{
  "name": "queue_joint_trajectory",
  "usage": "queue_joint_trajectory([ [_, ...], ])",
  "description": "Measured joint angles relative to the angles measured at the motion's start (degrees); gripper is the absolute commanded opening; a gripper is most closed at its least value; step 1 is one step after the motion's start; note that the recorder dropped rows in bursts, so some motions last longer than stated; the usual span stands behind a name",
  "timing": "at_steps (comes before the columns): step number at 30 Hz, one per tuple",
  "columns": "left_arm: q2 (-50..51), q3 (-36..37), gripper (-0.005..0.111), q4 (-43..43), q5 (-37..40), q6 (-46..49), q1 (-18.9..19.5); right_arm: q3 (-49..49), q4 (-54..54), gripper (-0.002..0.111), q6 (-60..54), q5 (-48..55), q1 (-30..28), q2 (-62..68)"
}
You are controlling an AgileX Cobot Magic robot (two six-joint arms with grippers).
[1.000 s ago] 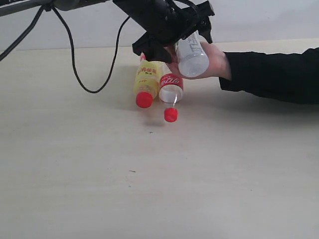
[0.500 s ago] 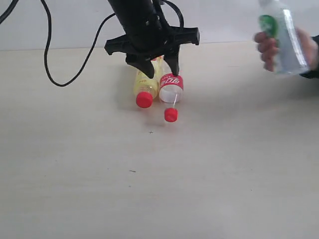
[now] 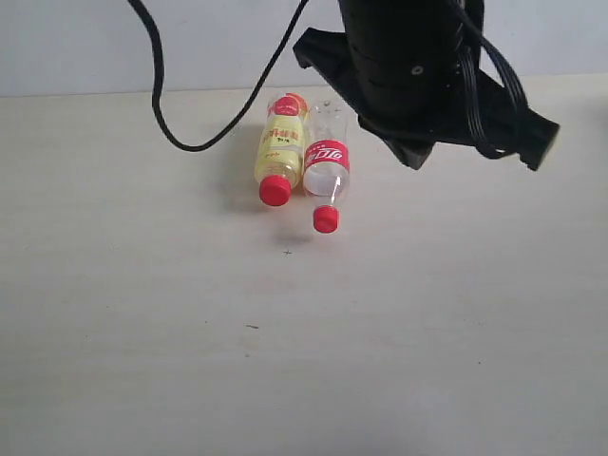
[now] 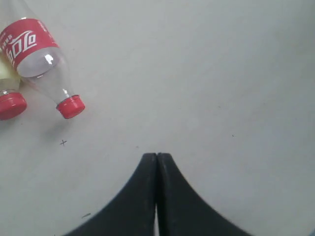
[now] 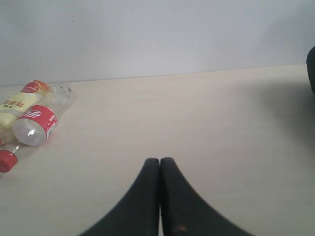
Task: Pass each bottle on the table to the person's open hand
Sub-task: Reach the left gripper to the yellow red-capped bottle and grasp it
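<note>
We see a wide, pale beige table [image 3: 142, 361] with faint wood grain and a few tiny dark specks, filling most of the exterior view. Directly behind the table's far edge we find a plain greyish-white wall [image 3: 76, 47]. Light on the table is soft and even, with blurred shadows.

Soft even light, faint shadows on table [image 3: 142, 332]

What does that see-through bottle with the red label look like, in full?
The clear bottle looks like thin plastic and empty, with a red label bearing white script and a red cap. It lies on its side on the table, cap towards the exterior camera, lying against the yellow bottle. Nothing else touches it.
</note>
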Motion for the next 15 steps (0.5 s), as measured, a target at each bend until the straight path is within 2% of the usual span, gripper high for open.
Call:
queue_joint_trajectory([
  [4,-5.4,6.2,0.0,4.6,0.0,0.0,-3.3,0.0,0.0,0.0,0.0,0.0,0.0,0.0],
  [8,-11.9,15.4,0.0,13.0,-0.1,-4.6,-3.1,0.0,0.0,0.0,0.0,0.0,0.0,0.0],
  [11,-15.8,21.7,0.0,17.6,0.0,-7.2,-1.4,0.0,0.0,0.0,0.0,0.0,0.0,0.0],
  [15,-20.1,28.1,0.0,19.4,0.1,-8.4,3.6,0.0,0.0,0.0,0.0,0.0,0.0,0.0],
])
